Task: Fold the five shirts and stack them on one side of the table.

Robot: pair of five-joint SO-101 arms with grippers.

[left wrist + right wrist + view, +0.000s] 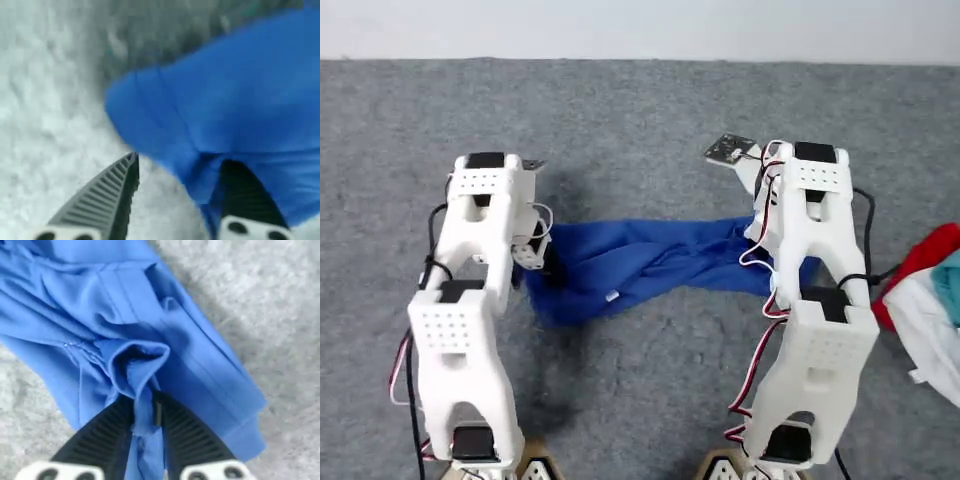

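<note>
A blue shirt lies crumpled and stretched out on the grey carpet between the two arms. My left gripper is at the shirt's left end and stands open, with the shirt's edge draped against one finger and carpet showing beside the other finger. In the high view that gripper sits low at the shirt's left end. My right gripper is shut on a bunched fold of the blue shirt at its right end, under the right arm.
A pile of shirts in red, teal and white lies at the right edge of the carpet. A small circuit board is fixed to the right arm's far end. Bare grey carpet stretches behind the arms.
</note>
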